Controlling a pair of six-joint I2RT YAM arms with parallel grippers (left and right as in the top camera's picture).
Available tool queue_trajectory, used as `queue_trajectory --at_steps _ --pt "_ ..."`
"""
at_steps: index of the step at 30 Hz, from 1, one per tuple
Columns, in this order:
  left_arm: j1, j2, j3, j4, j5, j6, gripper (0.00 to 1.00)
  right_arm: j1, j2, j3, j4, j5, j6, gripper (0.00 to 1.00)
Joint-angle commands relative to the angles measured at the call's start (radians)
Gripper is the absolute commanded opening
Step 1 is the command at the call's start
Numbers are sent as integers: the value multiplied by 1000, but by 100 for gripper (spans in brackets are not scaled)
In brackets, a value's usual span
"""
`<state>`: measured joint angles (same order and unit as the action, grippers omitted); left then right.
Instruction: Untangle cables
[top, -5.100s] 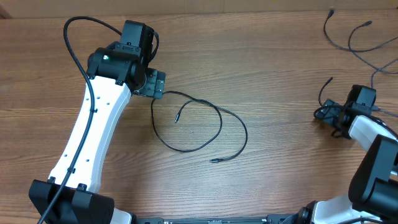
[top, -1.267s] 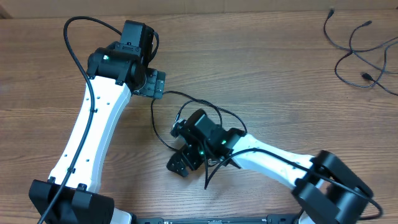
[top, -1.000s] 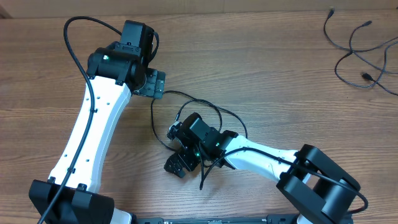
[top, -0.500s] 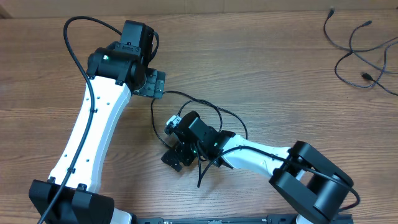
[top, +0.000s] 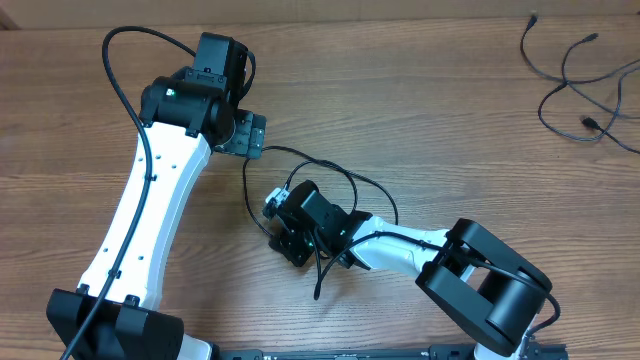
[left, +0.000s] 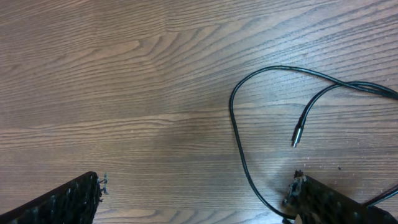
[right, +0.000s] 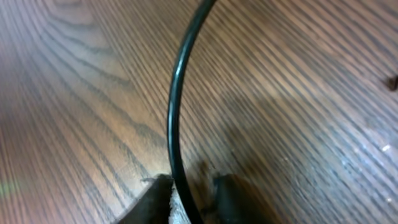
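Overhead: right gripper (top: 290, 240) is down on the looped cable (top: 384, 195) at the middle of the table (top: 420, 110), with spare cables (top: 563, 65) in the far right corner. Left wrist: left gripper (left: 198, 186) gapes wide, the cable curving just ahead of it. Right wrist: jaws closing around the thin black cable.

1. The tabletop (top: 450, 120) is brown wood with darker streaked grain.
2. The looped cable (left: 231, 115) and the far cables (top: 541, 108) are black.
3. The left arm (top: 150, 210) and right arm (top: 400, 243) have white links and black joints.
4. A small green light (top: 318, 240) shows on the right arm.
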<state>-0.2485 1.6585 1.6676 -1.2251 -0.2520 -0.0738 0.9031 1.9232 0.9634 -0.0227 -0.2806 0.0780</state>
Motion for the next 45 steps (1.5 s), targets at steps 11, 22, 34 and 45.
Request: queue_trajectory --at_steps 11,22,34,45 --pt "0 6 -5 3 -12 15 99 -83 -64 5 -154 187 217 4" --pt "0 6 -5 3 -12 15 99 -459 -280 5 -612 285 326 4" --pt "0 6 -5 3 -12 15 100 -796 -279 -16 -803 321 407 4" --pt "0 6 -5 3 -12 15 100 -1223 -279 -137 -682 268 420 4"
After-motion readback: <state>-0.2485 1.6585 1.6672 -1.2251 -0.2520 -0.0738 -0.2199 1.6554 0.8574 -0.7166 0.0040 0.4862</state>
